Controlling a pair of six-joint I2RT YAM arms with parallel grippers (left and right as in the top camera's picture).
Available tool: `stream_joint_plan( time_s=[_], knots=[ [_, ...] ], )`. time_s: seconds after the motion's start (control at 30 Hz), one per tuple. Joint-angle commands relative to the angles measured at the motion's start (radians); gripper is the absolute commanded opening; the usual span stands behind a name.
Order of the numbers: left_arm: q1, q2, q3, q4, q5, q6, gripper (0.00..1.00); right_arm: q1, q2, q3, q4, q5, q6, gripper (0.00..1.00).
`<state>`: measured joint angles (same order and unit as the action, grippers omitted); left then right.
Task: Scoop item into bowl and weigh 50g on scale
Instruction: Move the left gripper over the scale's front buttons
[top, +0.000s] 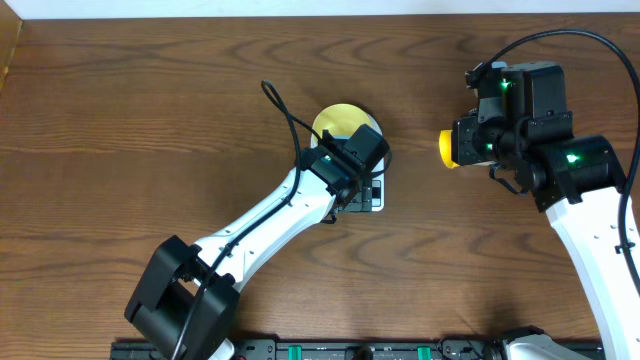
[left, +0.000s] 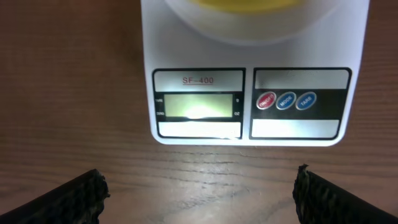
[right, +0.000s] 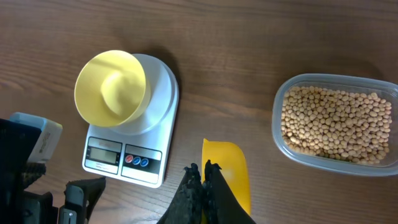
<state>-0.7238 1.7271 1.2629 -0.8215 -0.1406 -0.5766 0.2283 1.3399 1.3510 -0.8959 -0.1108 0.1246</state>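
Note:
The pale-yellow bowl (right: 112, 87) stands empty on the white scale (right: 158, 106); both also show in the overhead view, bowl (top: 342, 122) and scale (top: 374, 192). My left gripper (left: 200, 186) is open and empty, a hand's width above the table in front of the scale's display and buttons (left: 249, 106). In the overhead view it (top: 345, 200) covers part of the scale. My right gripper (right: 200, 171) is shut on the handle of a bright yellow scoop (right: 227, 168), which looks empty. The tan beans (right: 333, 124) fill a clear container (right: 280, 134) to the right of the scoop.
In the overhead view the right arm (top: 580, 190) hides the bean container, and only the scoop's tip (top: 447, 150) shows. Bare wooden table lies between the scale and the container. The left arm (top: 260, 225) reaches in from the front left.

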Motion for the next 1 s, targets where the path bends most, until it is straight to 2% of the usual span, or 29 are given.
stream_joint_plan(
  time_s=[0.0, 0.63, 0.97],
  knots=[
    [-0.002, 0.005, -0.009, 0.01, -0.037, 0.038, 0.98, -0.007, 0.006, 0.015, 0.002, 0.007, -0.002, 0.01],
    [-0.002, 0.018, -0.063, 0.112, -0.055, 0.034, 0.98, -0.007, 0.006, 0.015, -0.003, 0.007, -0.002, 0.01],
    [-0.002, 0.018, -0.07, 0.114, -0.081, 0.05, 0.98, -0.007, 0.006, 0.015, -0.005, 0.007, -0.002, 0.01]
  ],
)
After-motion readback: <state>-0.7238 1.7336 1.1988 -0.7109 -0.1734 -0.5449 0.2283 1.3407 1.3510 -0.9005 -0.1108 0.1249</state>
